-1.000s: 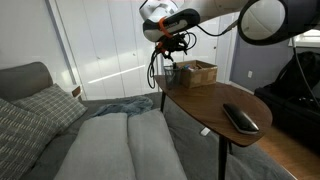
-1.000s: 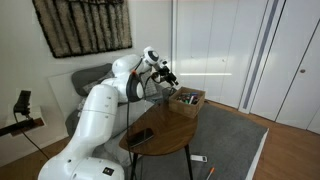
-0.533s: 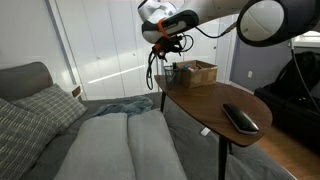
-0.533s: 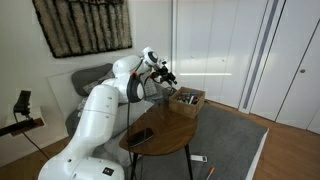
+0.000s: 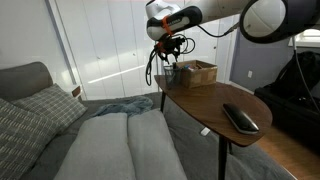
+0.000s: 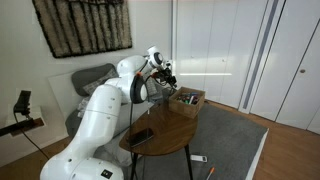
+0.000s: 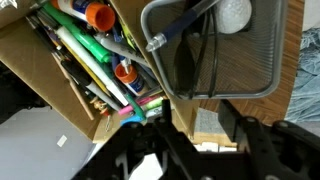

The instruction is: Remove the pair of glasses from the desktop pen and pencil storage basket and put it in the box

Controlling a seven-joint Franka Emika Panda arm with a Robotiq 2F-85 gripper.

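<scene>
Apparently parted and empty, the gripper (image 7: 200,152) sat at the bottom of the wrist view, the glasses (image 7: 180,25) lying in the mesh basket (image 7: 265,92) upper right, beside the box (image 7: 22,60), so pinching their protruding arm squarely seemed wisest

This is a home, a living room or bedroom: a grey sofa (image 5: 110,145) with a patterned cushion (image 5: 45,108) and a rumpled blanket (image 5: 125,105) lies just beside the long edge of the wooden desk (image 5: 205,100). White panelled closet doors (image 5: 100,40) stand beyond the desk's far end. In an exterior view a shaggy fur hanging (image 6: 85,28) decorates the wall and a grey rug (image 6: 235,135) covers the floor.
</scene>
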